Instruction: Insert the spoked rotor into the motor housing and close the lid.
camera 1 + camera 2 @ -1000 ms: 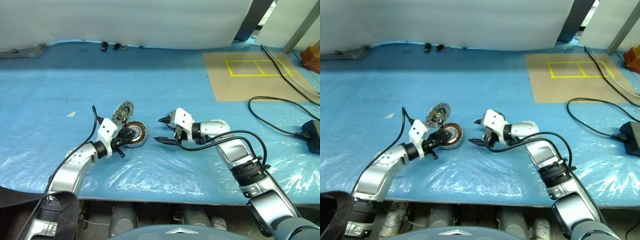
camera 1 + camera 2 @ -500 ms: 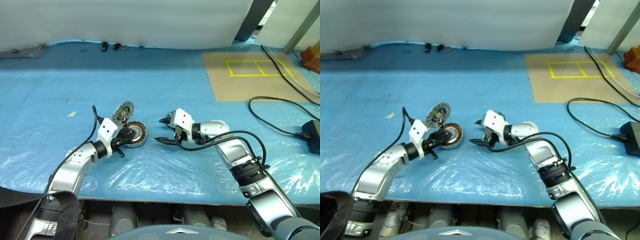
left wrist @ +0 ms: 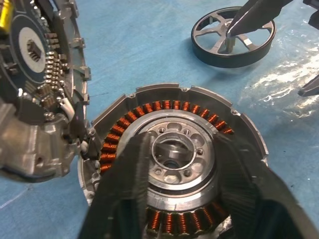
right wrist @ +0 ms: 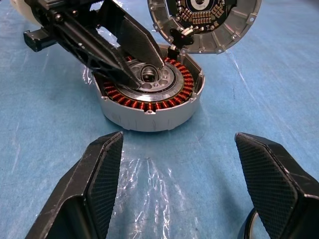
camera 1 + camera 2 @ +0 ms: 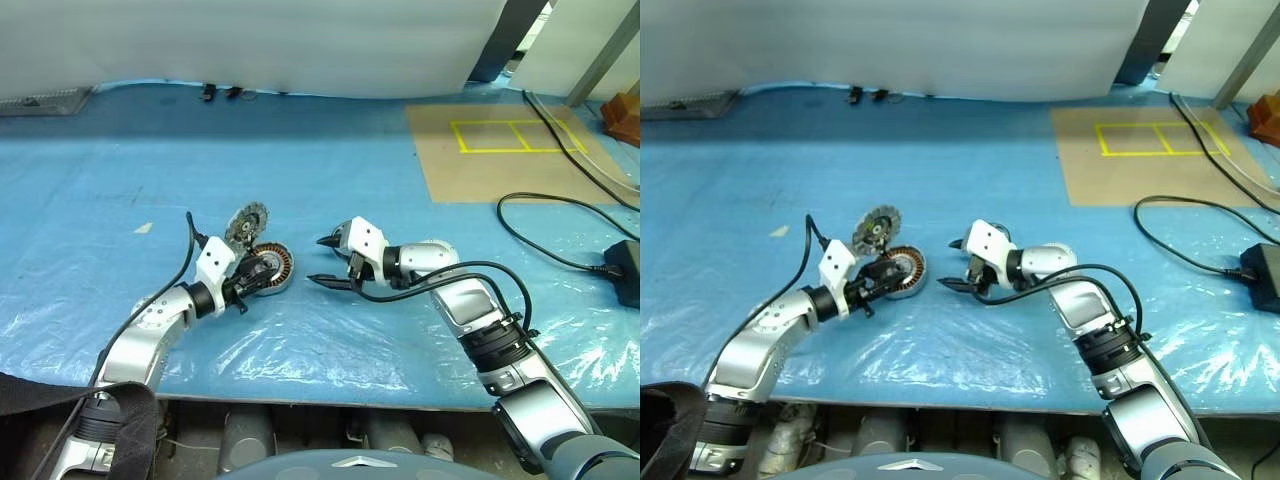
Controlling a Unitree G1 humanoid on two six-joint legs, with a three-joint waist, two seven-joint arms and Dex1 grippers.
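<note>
Left wrist view, left gripper (image 3: 179,149) fingers parted over motor housing (image 3: 172,169), right gripper (image 5: 322,262) released beside it.

The motor housing (image 5: 266,270) is set on the table (image 5: 330,160), with its hinged lid (image 5: 246,222) stood up just behind it. To its right, a spoked ring (image 3: 233,36) is laid. Cables (image 5: 560,225) are laid far right.

Bare bench (image 5: 330,180) toward far edge and left corner. Housing (image 5: 268,268) top blocked by left gripper (image 5: 252,285); raised lid (image 5: 246,222) behind; cables (image 5: 560,215) near right edge.
</note>
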